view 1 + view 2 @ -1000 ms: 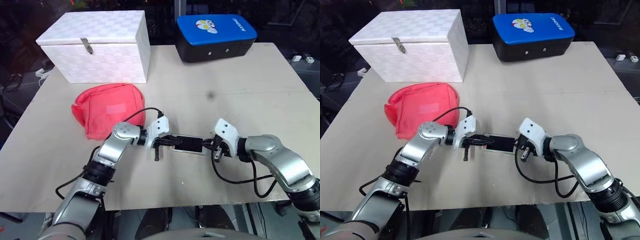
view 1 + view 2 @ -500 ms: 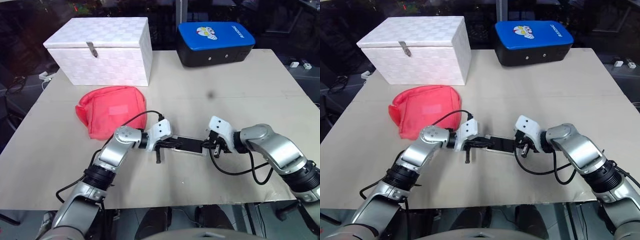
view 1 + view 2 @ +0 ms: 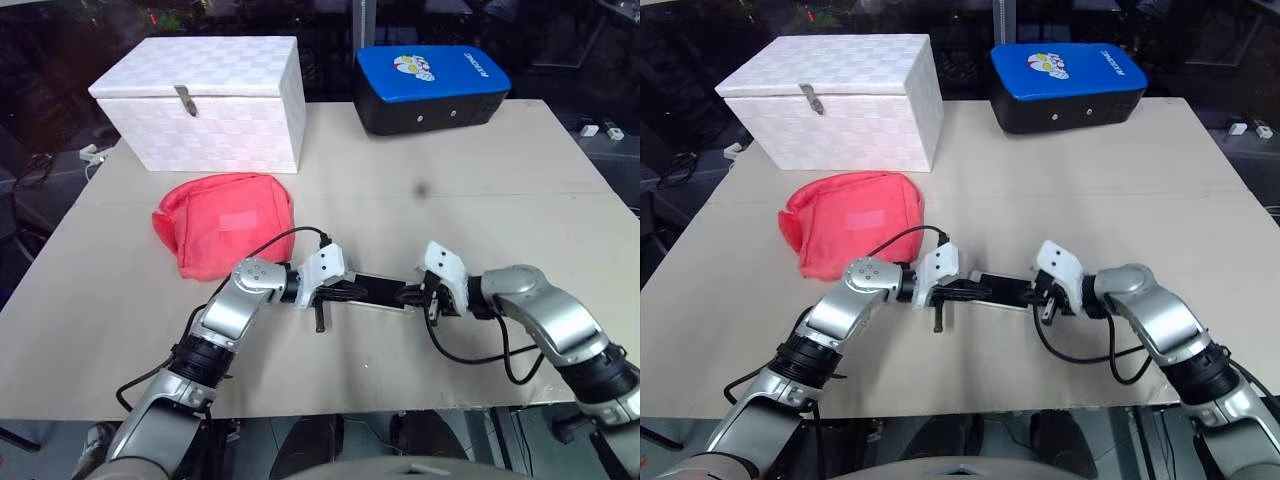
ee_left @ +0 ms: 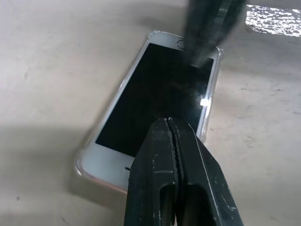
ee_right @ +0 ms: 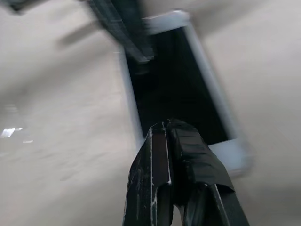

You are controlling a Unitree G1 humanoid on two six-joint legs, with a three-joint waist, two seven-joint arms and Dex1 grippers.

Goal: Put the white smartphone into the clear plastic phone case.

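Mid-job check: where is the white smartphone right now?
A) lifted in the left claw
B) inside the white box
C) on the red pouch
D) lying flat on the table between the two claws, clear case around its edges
D: the white smartphone lies screen up on the table, a clear plastic phone case rim around it, with the shut left claw and right claw over its ends.

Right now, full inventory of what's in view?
phone: 1, white with black screen, lying flat at table centre-front between the two grippers
case: 1, clear, its rim runs around the phone's edge
pouch: 1, red, left of centre, behind the left arm
box: 1, white woven with a metal latch, back left
pad: 1, blue top on black base, back centre-right
table: 1, beige
left gripper: 1, black, shut, over the phone's left end
right gripper: 1, black, shut, at the phone's right end
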